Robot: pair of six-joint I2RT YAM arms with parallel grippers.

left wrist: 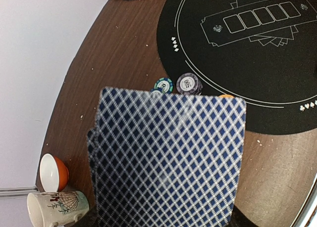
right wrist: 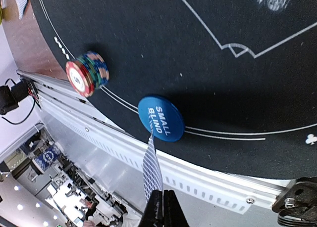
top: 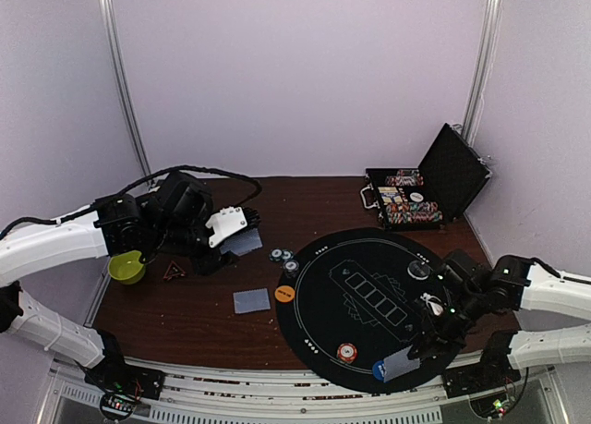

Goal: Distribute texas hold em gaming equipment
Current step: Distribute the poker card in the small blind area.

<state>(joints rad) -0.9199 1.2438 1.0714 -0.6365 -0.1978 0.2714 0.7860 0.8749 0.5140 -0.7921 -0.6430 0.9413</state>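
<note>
My left gripper (top: 236,236) is shut on a pack of blue-checked playing cards (left wrist: 166,158), held above the wood left of the black round mat (top: 369,258). The cards hide its fingers in the left wrist view. Several striped chips (left wrist: 176,83) lie just beyond the cards at the mat's edge. One card (top: 251,300) lies face down on the wood, with an orange disc (top: 285,294) beside it. My right gripper (right wrist: 163,195) is shut on a single card (right wrist: 152,170), edge-on over the mat's front part by the blue "small blind" disc (right wrist: 160,118). A chip stack (right wrist: 87,72) stands on the mat's front edge.
An open black case (top: 434,188) of chips stands at the back right. A dark disc (top: 418,269) sits on the mat's right side. A green bowl (top: 126,269) is at the left edge. An orange bowl (left wrist: 53,171) and a cream mug (left wrist: 57,207) sit near the left gripper.
</note>
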